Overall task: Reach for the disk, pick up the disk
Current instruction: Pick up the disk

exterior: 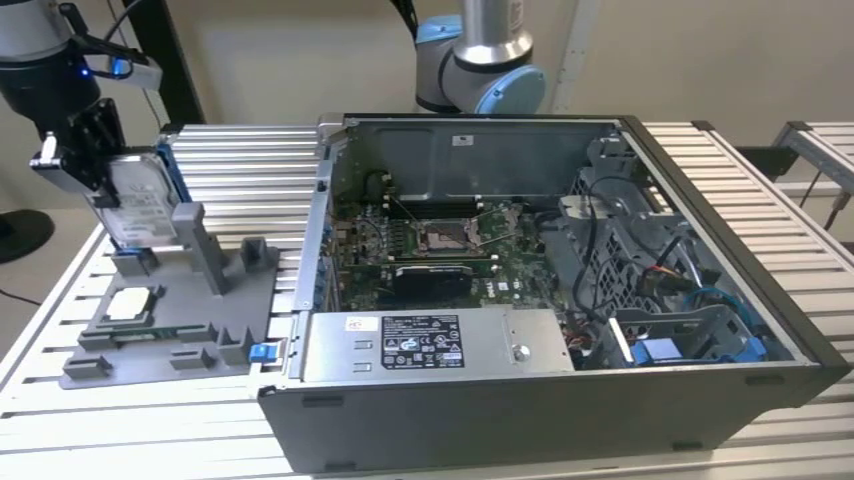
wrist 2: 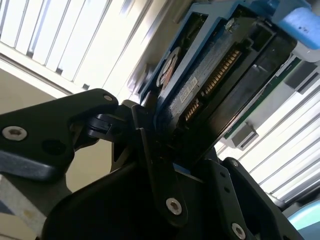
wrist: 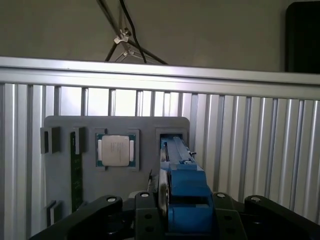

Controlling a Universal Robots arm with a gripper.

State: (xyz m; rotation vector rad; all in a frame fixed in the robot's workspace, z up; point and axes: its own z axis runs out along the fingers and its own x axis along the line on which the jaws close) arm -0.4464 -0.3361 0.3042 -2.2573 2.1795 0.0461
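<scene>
Blue-edged disk (exterior: 140, 205) — upright, claw (exterior: 96, 175) clamped on it | lower edge at grey holder (exterior: 174, 340) slot | computer case (exterior: 534, 410) apart

The disk (exterior: 138, 205) is a flat silver-grey box with a white label on its face and a blue frame (wrist: 185, 192) on its edges. It stands on its edge, tipped a little, at the exterior view's left. The gripper (exterior: 96, 172) pinches it. Its low end is at the grey holder (exterior: 160, 335).
</scene>
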